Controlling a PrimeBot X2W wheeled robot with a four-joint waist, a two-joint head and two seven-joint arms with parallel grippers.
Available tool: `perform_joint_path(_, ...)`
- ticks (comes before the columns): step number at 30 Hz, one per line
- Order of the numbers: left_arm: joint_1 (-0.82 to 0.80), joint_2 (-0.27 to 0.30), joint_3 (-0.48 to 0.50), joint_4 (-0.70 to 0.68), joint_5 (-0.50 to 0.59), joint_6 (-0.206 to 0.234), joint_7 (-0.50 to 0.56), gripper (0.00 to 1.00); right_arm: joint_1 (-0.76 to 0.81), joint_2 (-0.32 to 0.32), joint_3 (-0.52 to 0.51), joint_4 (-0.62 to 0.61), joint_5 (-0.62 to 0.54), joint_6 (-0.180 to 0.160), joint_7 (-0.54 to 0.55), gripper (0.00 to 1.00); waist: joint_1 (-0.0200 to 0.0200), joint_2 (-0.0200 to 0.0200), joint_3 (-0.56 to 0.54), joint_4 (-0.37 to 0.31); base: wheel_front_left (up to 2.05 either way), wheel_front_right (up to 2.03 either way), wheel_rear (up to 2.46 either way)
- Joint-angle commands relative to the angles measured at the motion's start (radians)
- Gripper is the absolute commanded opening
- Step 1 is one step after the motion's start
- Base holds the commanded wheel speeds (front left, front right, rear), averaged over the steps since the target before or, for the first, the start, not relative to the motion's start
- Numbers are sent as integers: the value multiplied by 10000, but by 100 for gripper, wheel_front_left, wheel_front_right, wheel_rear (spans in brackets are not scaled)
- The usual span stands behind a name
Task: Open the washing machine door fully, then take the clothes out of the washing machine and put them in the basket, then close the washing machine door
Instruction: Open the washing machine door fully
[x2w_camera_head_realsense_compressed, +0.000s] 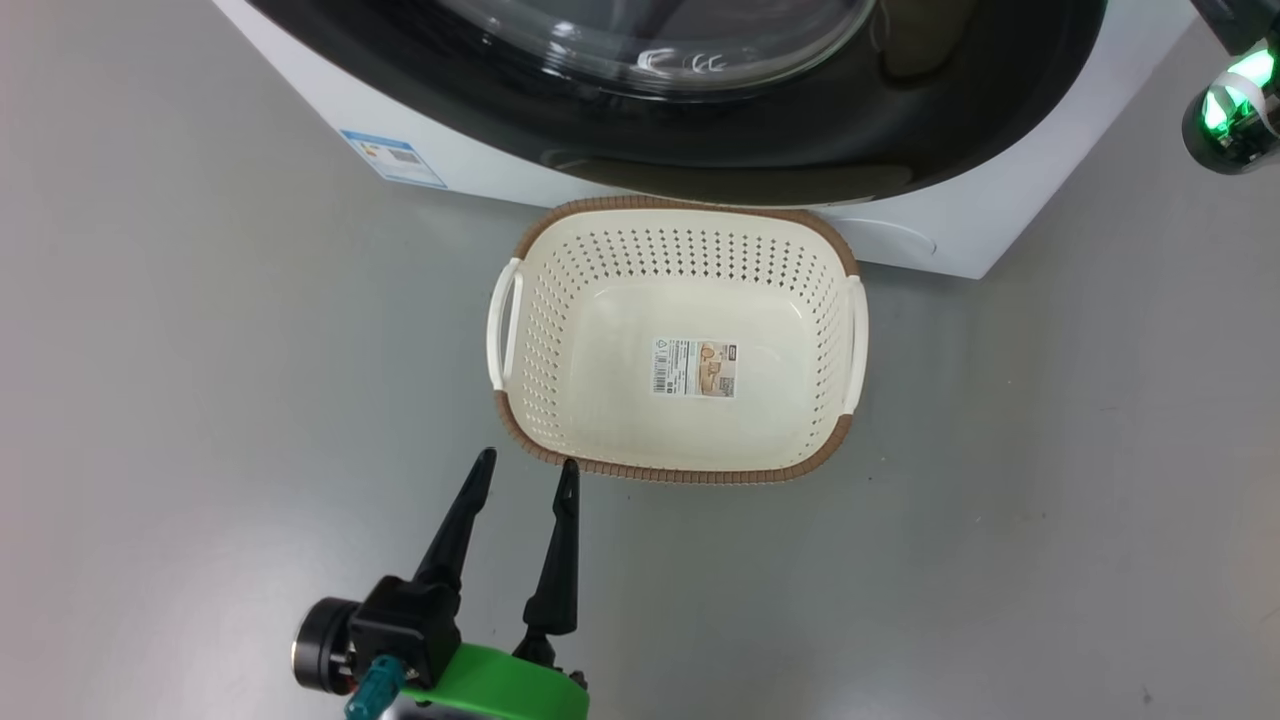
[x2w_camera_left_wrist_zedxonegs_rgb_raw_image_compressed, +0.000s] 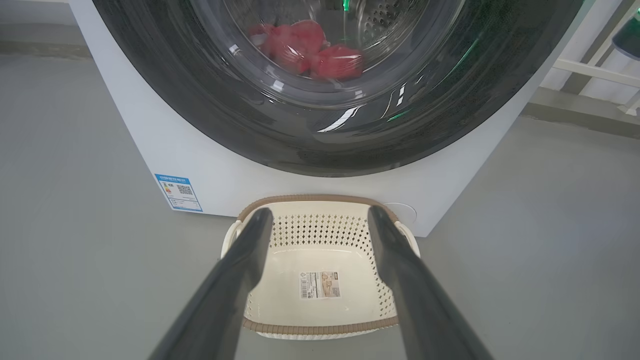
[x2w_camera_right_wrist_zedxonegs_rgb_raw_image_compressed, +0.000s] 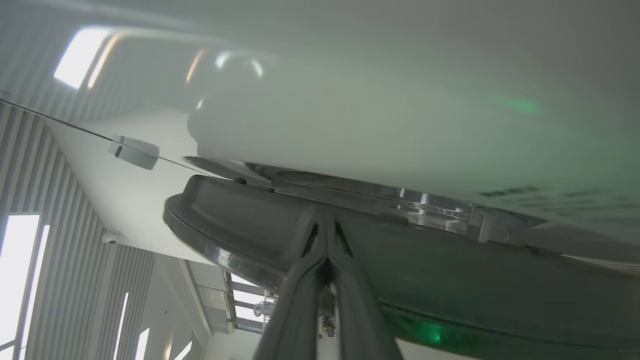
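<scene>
Head view: the basket (x2w_camera_head_realsense_compressed: 560, 340) sits on the grey floor (x2w_camera_head_realsense_compressed: 200, 400) just in front of the white washing machine (x2w_camera_left_wrist_zedxonegs_rgb_raw_image_compressed: 165, 150), open floor either side. Perforated cream walls and a brown woven rim surround a paper label (x2w_camera_head_realsense_compressed: 695, 368). Red clothes (x2w_camera_left_wrist_zedxonegs_rgb_raw_image_compressed: 310, 47) lie behind the washing machine door (x2w_camera_left_wrist_zedxonegs_rgb_raw_image_compressed: 200, 110) glass. The left fingers (x2w_camera_head_realsense_compressed: 458, 520) are spread wide and hold nothing, just beside the basket's rim. The right fingers (x2w_camera_right_wrist_zedxonegs_rgb_raw_image_compressed: 302, 285) are pressed together at the door's glossy black edge.

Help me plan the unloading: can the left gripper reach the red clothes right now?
Probably not: the washing machine door covers the clothes; the left gripper hangs open outside it.
</scene>
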Motion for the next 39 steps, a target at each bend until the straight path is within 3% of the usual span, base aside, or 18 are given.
perform_joint_path(1, -155, 85, 230, -287, -130, 92, -120, 100, -266, -67, 44, -136, -213, 4, 94, 0, -1, 0, 91, 67, 0, 0, 0)
perform_joint_path(16, -298, 85, 73, -310, -270, 206, -120, 100, -306, 87, 222, -95, -832, 4, 367, 0, -1, 0, 187, 139, 0, 0, 0)
perform_joint_path(39, -141, 85, 321, -127, 6, -16, -120, 100, 1316, 945, 861, -912, -1324, 4, 1423, 0, -1, 0, -653, -30, 0, 0, 0)
